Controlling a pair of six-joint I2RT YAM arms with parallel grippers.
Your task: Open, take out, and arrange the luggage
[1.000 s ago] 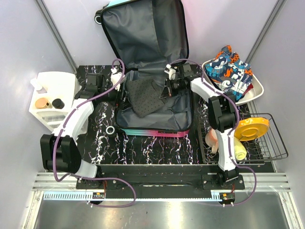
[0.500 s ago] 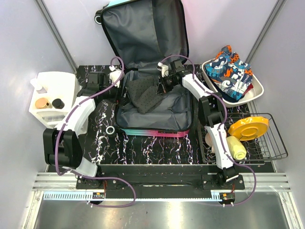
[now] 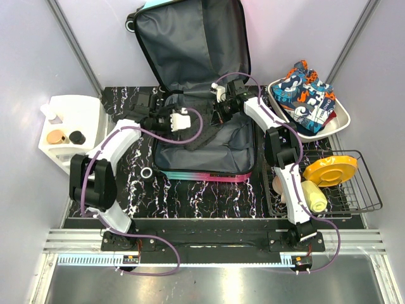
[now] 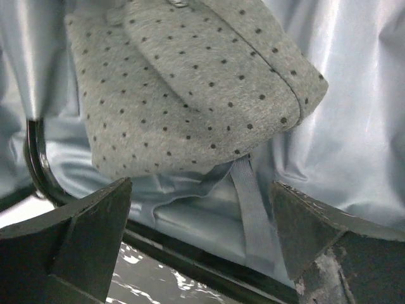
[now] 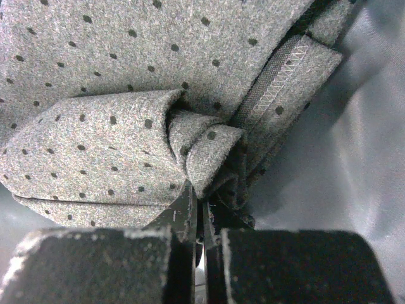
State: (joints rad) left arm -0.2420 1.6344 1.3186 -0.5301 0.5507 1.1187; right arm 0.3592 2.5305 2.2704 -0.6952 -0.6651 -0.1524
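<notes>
One cloth (image 4: 190, 82) in luggage (image 3: 202, 175) (lid (image 3: 190, 44) up behind), tub (image 3: 342, 118) right, shelf (image 3: 71, 106) left

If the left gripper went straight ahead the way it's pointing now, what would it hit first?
Probably the grey dotted cloth, which sits right ahead of the open left gripper; the suitcase lining lies behind it.

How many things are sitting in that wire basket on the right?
3: a yellow disc at the back, a pale yellow roll in front, a peach item on the left, partly behind the right arm. Others may be hidden.
</notes>
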